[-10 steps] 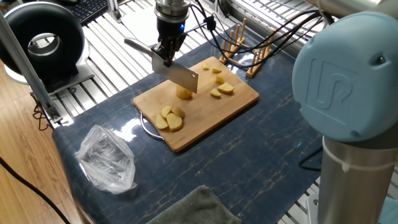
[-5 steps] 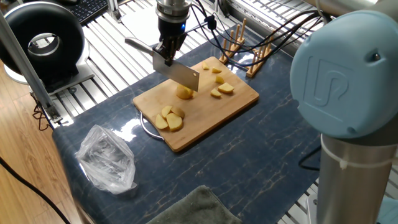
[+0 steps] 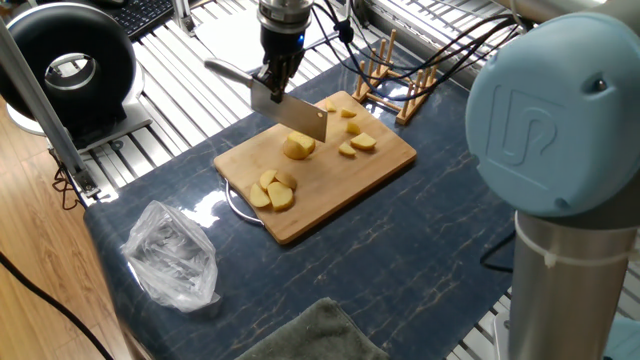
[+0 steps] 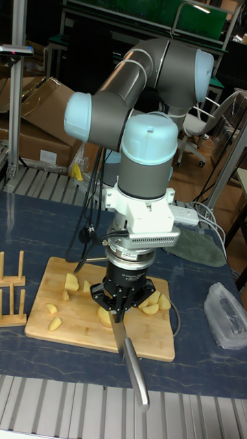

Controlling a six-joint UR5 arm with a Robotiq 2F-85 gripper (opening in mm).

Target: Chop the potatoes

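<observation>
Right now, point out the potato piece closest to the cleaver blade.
The rounded potato piece at the board's middle, just below the cleaver. The slices near the board's front edge and the wedges lie farther away.

My end effector [image 3: 272, 78] is closed on the handle of a big knife [image 3: 290, 112]. The flat blade hangs just above a round potato piece [image 3: 298, 146] in the middle of the wooden board [image 3: 390, 160]. More potatoes [image 3: 272, 190] lie in a small pile near the front of the board, and a few wedges [image 3: 356, 144] sit toward the back. The board rests on the dark blue table [image 3: 430, 240]. A crumpled clear bag [image 3: 172, 254] lies on the table, well apart from the board.
</observation>
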